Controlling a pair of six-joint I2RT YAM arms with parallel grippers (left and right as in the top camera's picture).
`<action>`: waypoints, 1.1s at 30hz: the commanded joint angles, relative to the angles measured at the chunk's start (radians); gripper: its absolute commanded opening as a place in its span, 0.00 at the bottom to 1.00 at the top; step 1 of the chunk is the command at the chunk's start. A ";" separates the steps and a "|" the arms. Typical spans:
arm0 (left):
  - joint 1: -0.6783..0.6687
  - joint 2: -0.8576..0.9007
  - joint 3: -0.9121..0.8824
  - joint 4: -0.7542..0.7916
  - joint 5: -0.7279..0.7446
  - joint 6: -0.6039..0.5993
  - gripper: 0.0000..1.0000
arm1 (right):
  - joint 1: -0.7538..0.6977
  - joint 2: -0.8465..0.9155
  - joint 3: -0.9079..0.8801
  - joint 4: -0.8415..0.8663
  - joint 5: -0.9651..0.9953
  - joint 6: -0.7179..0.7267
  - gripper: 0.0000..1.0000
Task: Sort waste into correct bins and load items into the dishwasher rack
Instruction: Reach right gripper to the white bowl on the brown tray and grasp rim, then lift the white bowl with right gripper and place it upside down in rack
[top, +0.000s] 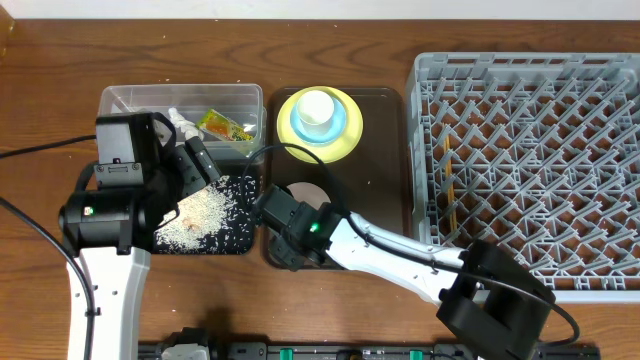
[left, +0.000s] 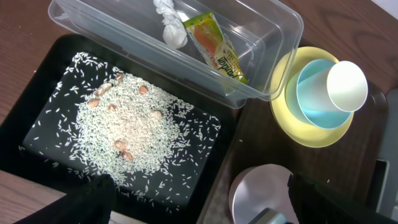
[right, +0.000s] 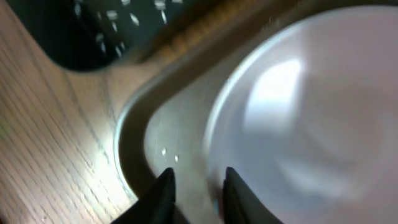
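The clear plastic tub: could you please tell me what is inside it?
Inside the clear plastic tub lie a crumpled white paper scrap and a green-yellow-orange snack wrapper. In the overhead view the left arm covers the tub's lower left part.

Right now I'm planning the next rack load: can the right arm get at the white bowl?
Probably yes: the right end effector already sits at the white bowl's rim on the brown tray, fingers parted, the rim between them.

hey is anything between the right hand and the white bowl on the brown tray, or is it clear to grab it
Nothing visible blocks it. The right hand is already at the rim of the white bowl, its fingers down by the brown tray floor at the bowl's edge. The stacked yellow plate sits apart, farther back on the tray.
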 joint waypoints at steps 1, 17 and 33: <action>0.004 0.003 -0.004 -0.002 0.006 -0.002 0.91 | 0.010 0.011 -0.011 -0.029 0.013 0.014 0.17; 0.004 0.003 -0.004 -0.002 0.006 -0.002 0.91 | 0.009 0.011 -0.011 -0.072 0.064 0.014 0.13; 0.004 0.003 -0.004 -0.002 0.006 -0.002 0.91 | -0.026 0.000 0.003 -0.103 0.085 0.037 0.01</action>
